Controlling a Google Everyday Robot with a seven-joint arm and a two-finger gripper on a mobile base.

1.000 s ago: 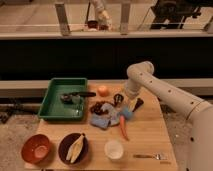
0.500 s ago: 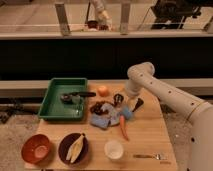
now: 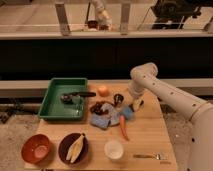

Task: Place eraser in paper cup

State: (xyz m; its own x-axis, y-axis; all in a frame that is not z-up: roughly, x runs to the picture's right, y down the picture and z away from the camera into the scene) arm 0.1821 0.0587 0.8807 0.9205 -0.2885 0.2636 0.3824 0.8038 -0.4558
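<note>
The claw point(image 3: 135, 104) is hanging low over the far right part of the wooden surface point(image 3: 150, 135), at the end of a white arm point(image 3: 165, 92) that is reaching in from 3 o'clock. Whether the claw is released or clenched cannot be told. Something pale yellow is showing at its tip, and what it is cannot be told.

The eraser point(image 3: 118, 99), a small black piece, is sitting just beside the claw at its 3 o'clock. Whether the two are touching cannot be told. The paper cup point(image 3: 114, 149) is standing upright near the front edge, well apart from the claw at its 7 o'clock, with its pale inside showing.

Count: one eraser and one paper cup.
- One carrot point(image 3: 123, 126) is lying between the claw and the cup.
- One blue cloth point(image 3: 102, 120) is lying at 9 o'clock of the carrot, with a dark cluster point(image 3: 101, 107) resting at its far edge.
- One orange ball point(image 3: 102, 90) is sitting at 12 o'clock of the cluster.
- One green tray point(image 3: 52, 100) is occupying the far left and is holding one black-handled utensil point(image 3: 80, 94).
- Two bowls are standing at 9 o'clock of the cup: a dark bowl point(image 3: 64, 150) holding a pale long item, and an orange-brown bowl point(image 3: 36, 148).
- One metal utensil point(image 3: 150, 156) is lying at 3 o'clock of the cup.
</note>
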